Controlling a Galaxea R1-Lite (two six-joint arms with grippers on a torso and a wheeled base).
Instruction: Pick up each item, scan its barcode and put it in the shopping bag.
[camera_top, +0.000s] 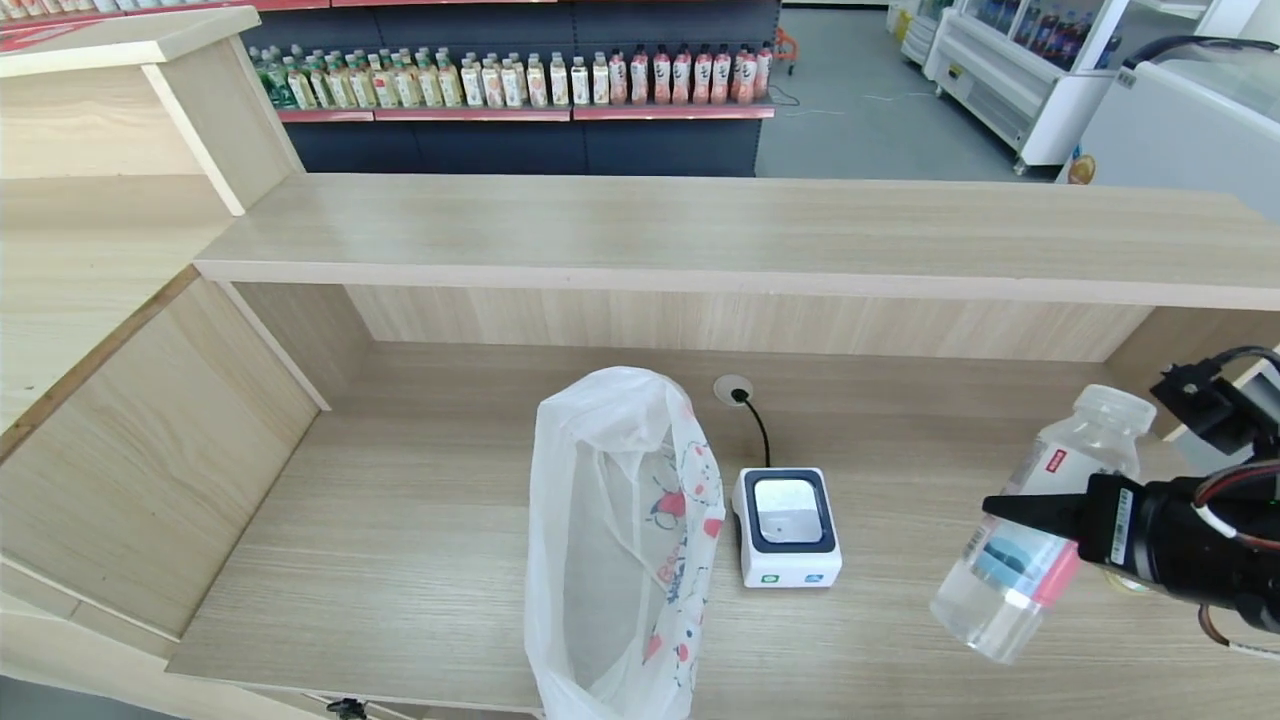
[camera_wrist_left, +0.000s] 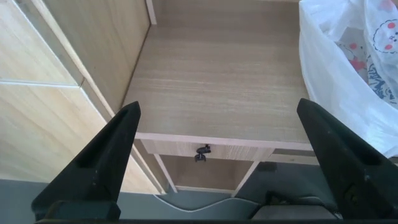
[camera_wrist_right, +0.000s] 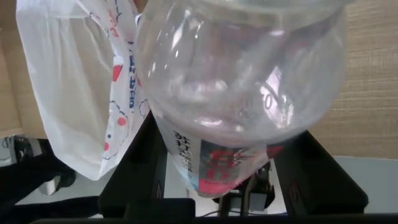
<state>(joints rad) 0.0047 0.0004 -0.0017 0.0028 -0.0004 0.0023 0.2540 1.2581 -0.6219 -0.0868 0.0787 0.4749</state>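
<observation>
A clear plastic water bottle (camera_top: 1040, 525) with a red and blue label hangs tilted above the right side of the counter, with my right gripper (camera_top: 1040, 520) shut on its middle. Up close in the right wrist view, the bottle (camera_wrist_right: 242, 81) shows its shoulder and neck, and the label sits between the fingers (camera_wrist_right: 134, 180). The white barcode scanner (camera_top: 786, 525) stands at the counter's centre, left of the bottle. A white shopping bag (camera_top: 620, 540) with red prints stands open beside the scanner. My left gripper (camera_wrist_left: 217, 155) is open above the counter's front left edge, holding nothing.
A black cable (camera_top: 757, 425) runs from the scanner to a hole in the counter. A raised wooden ledge (camera_top: 720, 235) borders the back, and a side panel (camera_top: 150, 440) closes the left. Bare counter (camera_wrist_left: 217, 81) lies left of the bag (camera_wrist_left: 348, 68).
</observation>
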